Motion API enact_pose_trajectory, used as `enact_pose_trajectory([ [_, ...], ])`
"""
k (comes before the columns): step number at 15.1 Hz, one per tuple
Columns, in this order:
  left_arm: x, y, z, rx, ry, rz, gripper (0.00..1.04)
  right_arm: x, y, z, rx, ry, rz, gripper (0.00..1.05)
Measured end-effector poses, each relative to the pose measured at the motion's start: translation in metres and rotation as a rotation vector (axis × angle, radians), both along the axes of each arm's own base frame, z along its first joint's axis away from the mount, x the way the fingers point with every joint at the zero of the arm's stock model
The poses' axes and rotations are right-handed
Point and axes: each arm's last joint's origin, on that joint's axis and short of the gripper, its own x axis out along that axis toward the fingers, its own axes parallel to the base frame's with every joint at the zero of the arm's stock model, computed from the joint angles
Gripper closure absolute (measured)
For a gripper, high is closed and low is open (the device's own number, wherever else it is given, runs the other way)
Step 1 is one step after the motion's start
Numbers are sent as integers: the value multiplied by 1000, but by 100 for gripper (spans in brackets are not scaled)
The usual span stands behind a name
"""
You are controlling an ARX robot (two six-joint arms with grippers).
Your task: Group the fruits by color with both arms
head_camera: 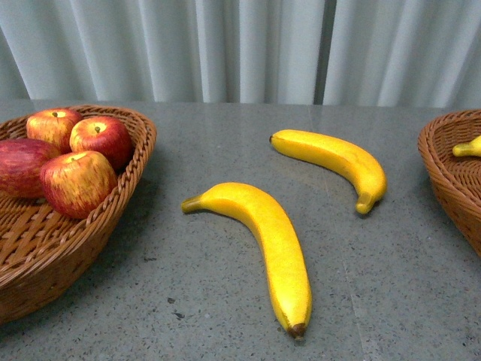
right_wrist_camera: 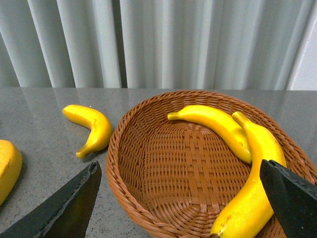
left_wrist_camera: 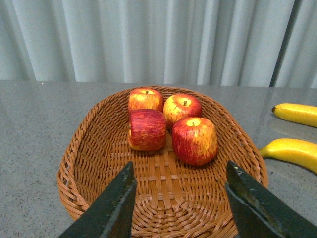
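Two yellow bananas lie on the grey table: a near banana (head_camera: pixel 264 239) and a far banana (head_camera: pixel 338 160). Several red apples (head_camera: pixel 79 183) sit in a wicker basket (head_camera: pixel 75 259) at the left. In the left wrist view my left gripper (left_wrist_camera: pixel 180 181) hangs open above that basket (left_wrist_camera: pixel 99 121), near its front rim, with the apples (left_wrist_camera: pixel 194 140) beyond it. My right gripper (right_wrist_camera: pixel 181 181) is open over the right-hand wicker basket (right_wrist_camera: pixel 148 163), which holds two bananas (right_wrist_camera: pixel 218 125). Nothing is between either pair of fingers. Neither arm shows in the front view.
The right-hand basket (head_camera: pixel 451 177) shows at the right edge of the front view with a banana tip (head_camera: pixel 467 148) inside. A pale curtain (head_camera: pixel 240 49) hangs behind the table.
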Motion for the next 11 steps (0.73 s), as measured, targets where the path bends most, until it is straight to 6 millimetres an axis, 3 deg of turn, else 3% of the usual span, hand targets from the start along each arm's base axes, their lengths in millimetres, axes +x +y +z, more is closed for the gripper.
enact_pose_trajectory([
  [3,0,0,0,0,0,0,8,0,0,0,0,0,0,6],
  [9,0,0,0,0,0,0,7,0,0,1,5,-6,9,6],
  [10,0,0,0,0,0,0,7,5,1,12,89,-100,106,6],
  [11,0,0,0,0,0,0,7,23,10,26,161,-102,217,6],
])
